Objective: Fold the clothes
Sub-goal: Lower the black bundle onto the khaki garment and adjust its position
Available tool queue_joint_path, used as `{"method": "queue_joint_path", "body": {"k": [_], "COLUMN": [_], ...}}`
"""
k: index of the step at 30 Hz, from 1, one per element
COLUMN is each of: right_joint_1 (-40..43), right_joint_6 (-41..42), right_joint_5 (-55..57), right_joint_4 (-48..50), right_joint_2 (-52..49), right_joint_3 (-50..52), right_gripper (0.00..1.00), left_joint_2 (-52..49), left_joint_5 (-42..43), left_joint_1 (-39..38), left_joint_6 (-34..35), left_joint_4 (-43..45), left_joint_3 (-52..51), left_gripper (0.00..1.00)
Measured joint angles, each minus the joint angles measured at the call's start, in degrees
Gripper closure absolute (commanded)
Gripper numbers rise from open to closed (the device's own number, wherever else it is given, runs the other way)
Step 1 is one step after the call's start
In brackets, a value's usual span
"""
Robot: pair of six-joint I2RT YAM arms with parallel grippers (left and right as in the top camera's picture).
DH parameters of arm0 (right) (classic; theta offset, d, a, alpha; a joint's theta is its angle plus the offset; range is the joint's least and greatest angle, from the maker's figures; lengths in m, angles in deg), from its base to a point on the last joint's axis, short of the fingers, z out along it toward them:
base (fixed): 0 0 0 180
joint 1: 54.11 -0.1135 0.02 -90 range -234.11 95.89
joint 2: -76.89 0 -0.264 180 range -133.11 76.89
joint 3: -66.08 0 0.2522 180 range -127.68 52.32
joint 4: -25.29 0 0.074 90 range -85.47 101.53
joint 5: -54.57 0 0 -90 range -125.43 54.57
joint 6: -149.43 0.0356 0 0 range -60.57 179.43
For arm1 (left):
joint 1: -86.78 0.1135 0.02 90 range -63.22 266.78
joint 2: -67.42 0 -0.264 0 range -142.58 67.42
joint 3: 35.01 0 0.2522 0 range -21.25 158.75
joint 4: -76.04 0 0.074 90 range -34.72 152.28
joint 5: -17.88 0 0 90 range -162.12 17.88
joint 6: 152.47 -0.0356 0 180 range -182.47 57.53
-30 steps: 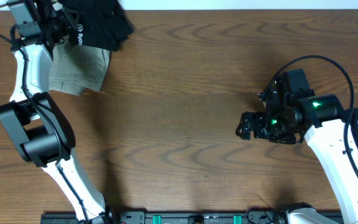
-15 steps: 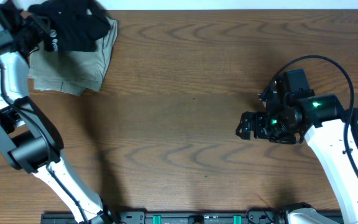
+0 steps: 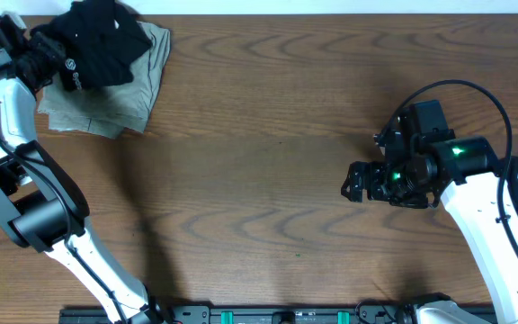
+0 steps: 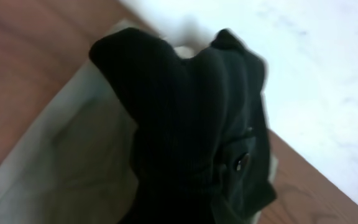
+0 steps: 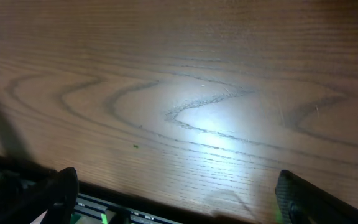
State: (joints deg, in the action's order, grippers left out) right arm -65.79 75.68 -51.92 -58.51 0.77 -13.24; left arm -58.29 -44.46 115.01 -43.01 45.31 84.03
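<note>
A crumpled black garment (image 3: 99,38) with a small round white logo lies bunched at the far left corner, on top of an olive-khaki folded garment (image 3: 106,101). My left gripper (image 3: 40,56) is at the black garment's left edge and shut on it. In the left wrist view the black garment (image 4: 191,118) fills the middle and hides the fingers. My right gripper (image 3: 354,184) is open and empty, well above bare table at the right. Its fingertips sit wide apart in the right wrist view (image 5: 179,202).
The olive-khaki garment also shows under the black one in the left wrist view (image 4: 73,155). The table's far edge (image 3: 331,14) runs just behind the garments. A black rail with green parts (image 3: 277,315) lines the front edge.
My left gripper has swung left along the far edge, dragging the black garment left across the olive-khaki one. The right arm has not moved.
</note>
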Motion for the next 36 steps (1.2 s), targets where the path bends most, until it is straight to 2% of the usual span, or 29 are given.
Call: {"method": "queue_joint_path", "body": {"k": [7,8,9,11,13,14,15,16,18,19,22,23,30,36], "right_joint_1": [0.0,0.0,0.0,0.0,0.0,0.0,0.0,0.0,0.0,0.0,0.0,0.0,0.0,0.0], "right_joint_6": [0.0,0.0,0.0,0.0,0.0,0.0,0.0,0.0,0.0,0.0,0.0,0.0,0.0,0.0], "right_joint_5": [0.0,0.0,0.0,0.0,0.0,0.0,0.0,0.0,0.0,0.0,0.0,0.0,0.0,0.0], "right_joint_4": [0.0,0.0,0.0,0.0,0.0,0.0,0.0,0.0,0.0,0.0,-0.2,-0.2,-0.7,-1.6], "right_joint_2": [0.0,0.0,0.0,0.0,0.0,0.0,0.0,0.0,0.0,0.0,0.0,0.0,0.0,0.0], "right_joint_3": [0.0,0.0,0.0,0.0,0.0,0.0,0.0,0.0,0.0,0.0,0.0,0.0,0.0,0.0], "right_gripper": [0.01,0.01,0.01,0.01,0.01,0.01,0.01,0.01,0.01,0.01,0.01,0.01,0.01,0.01], "left_joint_2": [-0.9,-1.0,-1.0,-1.0,-1.0,-1.0,-1.0,-1.0,-1.0,-1.0,-1.0,-1.0,-1.0,-1.0], "left_joint_5": [-8.2,-9.2,-10.1,-11.5,-12.6,-13.0,-13.3,-13.5,-14.0,-14.1,-13.7,-13.4,-12.4,-12.4], "left_joint_1": [0.0,0.0,-0.1,-0.2,-0.2,-0.2,-0.1,-0.1,-0.1,-0.1,-0.1,-0.1,-0.2,-0.1], "left_joint_6": [6.4,7.5,8.2,9.1,9.9,10.4,11.0,11.8,13.2,13.9,15.7,16.2,18.3,17.6], "left_joint_4": [-4.9,-5.2,-5.3,-5.4,-5.5,-5.7,-6.1,-6.7,-8.1,-8.7,-10.3,-10.8,-15.5,-15.6], "left_joint_3": [0.0,0.0,0.0,0.0,0.0,0.0,0.0,0.1,0.1,0.1,0.1,0.1,0.2,0.2], "left_gripper": [0.92,0.78,0.57,0.47,0.46,0.5,0.66,0.76,0.79,0.77,0.43,0.39,0.31,0.28]}}
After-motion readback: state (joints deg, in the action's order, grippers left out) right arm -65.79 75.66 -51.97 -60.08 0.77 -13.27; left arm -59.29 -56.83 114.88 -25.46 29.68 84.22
